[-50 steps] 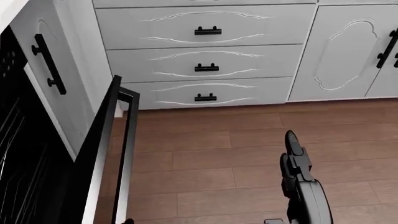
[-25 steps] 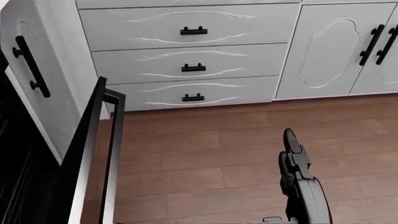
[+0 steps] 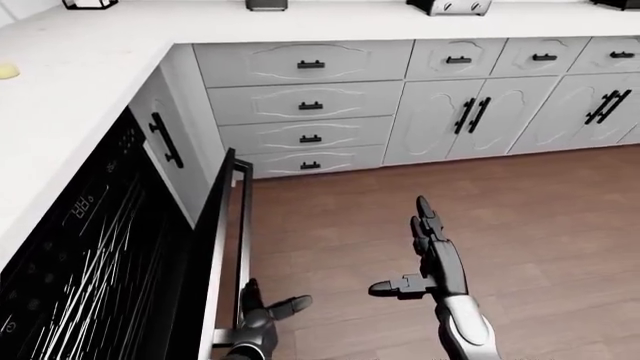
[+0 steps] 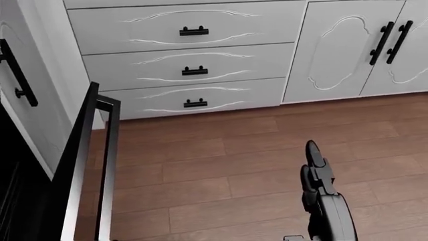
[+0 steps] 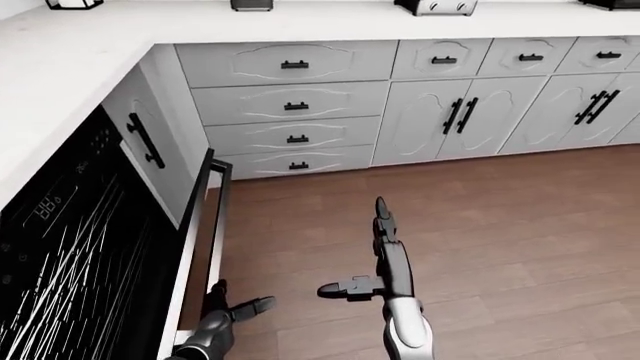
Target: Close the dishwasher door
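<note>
Dishwasher door ajar, the closing push not yet made.

The dishwasher door [image 3: 222,247] stands partly open at the left-eye view's left; the left hand [image 3: 262,315], fingers spread and empty, is placed beside its outer face, the right hand [image 3: 432,259] likewise open over the floor [image 3: 540,217]. A leftward push is called for.

A white worktop [image 3: 90,82] wraps the upper left of the left-eye view and runs along the top edge. Under it stands a stack of four white drawers [image 3: 305,105] with carved scroll trim and short black handles. To their right are smaller drawers [image 3: 545,56] above panelled cabinet doors [image 3: 470,116] with long black bar pulls. A toaster [image 3: 448,6] sits at the top edge, partly cut off. The floor [image 3: 540,217] is brown wood plank, filling the lower right. Light is flat and even.
</note>
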Robot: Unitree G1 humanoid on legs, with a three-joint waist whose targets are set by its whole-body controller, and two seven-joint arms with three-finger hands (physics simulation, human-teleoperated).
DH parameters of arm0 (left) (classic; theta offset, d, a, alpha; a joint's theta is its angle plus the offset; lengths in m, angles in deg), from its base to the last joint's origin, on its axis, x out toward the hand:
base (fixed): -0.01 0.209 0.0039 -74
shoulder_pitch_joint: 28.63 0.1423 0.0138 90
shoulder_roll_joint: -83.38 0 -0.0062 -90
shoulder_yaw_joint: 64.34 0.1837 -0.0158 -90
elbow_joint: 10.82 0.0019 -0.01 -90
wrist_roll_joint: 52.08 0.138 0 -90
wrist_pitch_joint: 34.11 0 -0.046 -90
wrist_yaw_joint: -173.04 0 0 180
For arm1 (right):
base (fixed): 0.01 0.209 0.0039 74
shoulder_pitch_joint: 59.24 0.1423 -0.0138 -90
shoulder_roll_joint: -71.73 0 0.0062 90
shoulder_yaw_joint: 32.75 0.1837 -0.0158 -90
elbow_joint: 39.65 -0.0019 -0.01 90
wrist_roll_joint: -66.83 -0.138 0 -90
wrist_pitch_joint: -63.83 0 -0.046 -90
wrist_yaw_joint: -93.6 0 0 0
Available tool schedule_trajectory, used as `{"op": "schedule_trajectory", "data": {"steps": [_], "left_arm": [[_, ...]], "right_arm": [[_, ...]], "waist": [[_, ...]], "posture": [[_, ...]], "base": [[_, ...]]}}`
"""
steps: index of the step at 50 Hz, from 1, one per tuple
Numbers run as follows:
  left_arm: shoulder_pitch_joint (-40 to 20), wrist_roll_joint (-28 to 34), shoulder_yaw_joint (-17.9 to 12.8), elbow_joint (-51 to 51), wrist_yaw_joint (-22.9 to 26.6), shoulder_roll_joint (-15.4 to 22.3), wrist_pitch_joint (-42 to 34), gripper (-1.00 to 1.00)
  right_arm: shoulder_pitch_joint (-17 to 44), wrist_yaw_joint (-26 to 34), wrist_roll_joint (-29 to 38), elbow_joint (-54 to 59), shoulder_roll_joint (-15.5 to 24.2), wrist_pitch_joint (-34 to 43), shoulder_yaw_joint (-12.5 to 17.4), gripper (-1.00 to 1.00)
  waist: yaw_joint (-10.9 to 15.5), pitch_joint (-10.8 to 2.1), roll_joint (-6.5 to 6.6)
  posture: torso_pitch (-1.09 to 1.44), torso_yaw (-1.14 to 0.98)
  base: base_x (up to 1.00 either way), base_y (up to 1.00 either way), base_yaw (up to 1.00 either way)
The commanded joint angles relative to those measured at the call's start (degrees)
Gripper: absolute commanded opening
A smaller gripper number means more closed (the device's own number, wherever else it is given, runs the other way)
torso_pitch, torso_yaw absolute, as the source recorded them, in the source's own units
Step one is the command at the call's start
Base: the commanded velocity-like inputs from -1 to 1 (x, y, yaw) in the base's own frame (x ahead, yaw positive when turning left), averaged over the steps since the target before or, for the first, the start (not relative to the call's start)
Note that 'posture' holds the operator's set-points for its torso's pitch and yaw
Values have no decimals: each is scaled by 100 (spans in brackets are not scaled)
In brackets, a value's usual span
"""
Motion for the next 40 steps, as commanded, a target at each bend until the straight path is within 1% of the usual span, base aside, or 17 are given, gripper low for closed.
{"op": "schedule_trajectory", "data": {"steps": [1,3,9,10,15,17,21,40], "left_arm": [[-57,-83,-134,-191,-558,313,248,100],[-58,-67,-132,-190,-646,319,285,100],[-74,-134,-181,-192,-702,353,319,100],[-67,-96,-156,-191,-788,354,345,100],[-59,-112,-165,-192,-823,358,382,100],[-62,-57,-141,-191,-1026,365,393,100],[-72,-79,-171,-192,-1017,379,413,100],[-108,-139,-236,-194,-1359,466,514,100]], "right_arm": [[86,-9,-10,-246,12,-174,11,100],[82,-10,-10,-245,11,-179,9,100],[90,-7,-3,-283,11,-142,-3,100],[94,-8,-1,-283,10,-139,-6,100],[120,-9,5,-274,13,-122,-11,100],[122,-8,7,-311,13,-89,-14,100],[116,-4,6,-311,14,-99,-11,100],[105,-23,5,-267,9,-146,-1,100]], "waist": [[78,-89,41],[72,-88,39],[61,-84,37],[61,-84,37],[58,-83,37],[58,-83,38],[55,-81,38],[62,-69,74]], "posture": [[0,0],[0,0],[0,0],[0,0],[0,0],[0,0],[0,0],[0,0]], "base": [[0,0,0],[0,0,0],[0,0,0],[0,0,0],[0,0,0],[0,0,0],[0,0,0],[0,0,0]]}}
